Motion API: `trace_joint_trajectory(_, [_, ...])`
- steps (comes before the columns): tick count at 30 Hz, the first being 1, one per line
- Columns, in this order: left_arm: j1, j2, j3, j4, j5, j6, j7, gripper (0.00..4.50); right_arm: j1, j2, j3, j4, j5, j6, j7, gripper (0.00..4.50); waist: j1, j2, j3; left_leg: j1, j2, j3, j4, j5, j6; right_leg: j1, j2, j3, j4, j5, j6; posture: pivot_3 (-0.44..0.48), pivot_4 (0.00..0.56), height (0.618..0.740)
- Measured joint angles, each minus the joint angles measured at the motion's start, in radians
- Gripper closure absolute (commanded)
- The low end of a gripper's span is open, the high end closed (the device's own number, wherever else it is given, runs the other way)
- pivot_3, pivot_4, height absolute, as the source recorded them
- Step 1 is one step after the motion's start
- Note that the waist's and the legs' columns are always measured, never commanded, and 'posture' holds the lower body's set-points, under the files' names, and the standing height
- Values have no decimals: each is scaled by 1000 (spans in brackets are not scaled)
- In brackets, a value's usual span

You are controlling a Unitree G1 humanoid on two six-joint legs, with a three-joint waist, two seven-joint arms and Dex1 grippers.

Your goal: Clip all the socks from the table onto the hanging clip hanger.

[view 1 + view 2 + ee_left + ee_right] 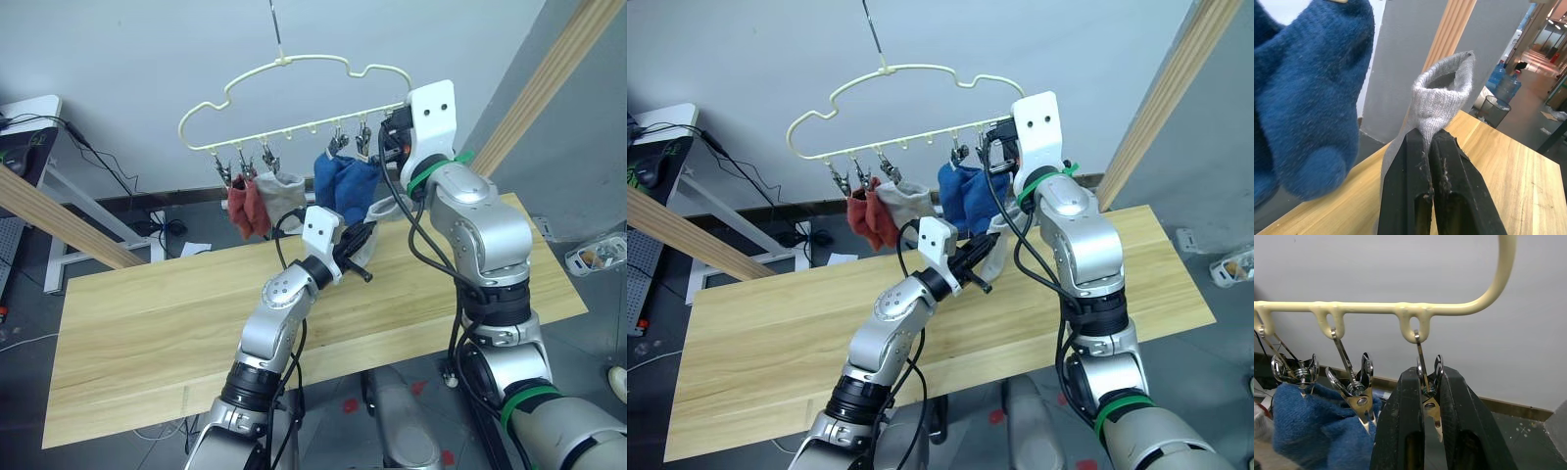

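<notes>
The pale yellow clip hanger (294, 88) hangs above the far edge of the table (147, 343). From its clips hang two rust red socks (247, 208), one light grey sock (282, 194) and two blue socks (345, 184). My left gripper (1427, 136) is shut on the cuff of another light grey sock (1442, 95), held up over the table just below the blue socks (1308, 107). At the hanger's right end, my right gripper (1426, 374) is shut on the last silver clip (1429, 401), beside the clip (1357, 391) that holds a blue sock.
Squared wooden beams slant at the left (59, 220) and the right (549, 88). A white desk (39, 127) with cables stands at the far left. A small container (598, 255) sits on the floor at the right. Water bottles (1503, 81) stand beyond the table.
</notes>
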State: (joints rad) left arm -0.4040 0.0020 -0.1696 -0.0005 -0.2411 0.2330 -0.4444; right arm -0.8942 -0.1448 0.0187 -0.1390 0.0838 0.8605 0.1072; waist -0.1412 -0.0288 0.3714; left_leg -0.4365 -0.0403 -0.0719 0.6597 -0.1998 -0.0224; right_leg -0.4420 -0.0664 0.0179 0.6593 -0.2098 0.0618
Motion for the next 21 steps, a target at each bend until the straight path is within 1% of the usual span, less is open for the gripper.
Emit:
trace_joint_trajectory(5, [-11,-4,6,1,1,0,11,4500,0,-4,-4,0,8,0,2,4383,0,0,0,0,0,0,0,0,0,0,0,0,0,0,0,-254,319,740])
trace_joint_trajectory(10, [-69,-47,23,10,13,-9,73,4500,-7,-16,-8,-1,15,3,6,4383,1,0,0,0,0,1,0,0,0,0,0,0,-1,0,1,-254,320,740])
trace_joint_trajectory(14, [-122,-89,40,56,25,-29,130,4500,-34,-41,-13,-24,20,37,22,4383,0,0,0,0,0,1,0,0,0,0,0,-1,-1,-1,1,-263,322,740])
trace_joint_trajectory(21, [-152,-119,62,109,14,-40,151,4500,-48,-91,-37,-75,58,113,65,4383,-1,0,0,-1,0,1,-1,0,0,0,0,-1,-1,-1,1,-273,325,740])
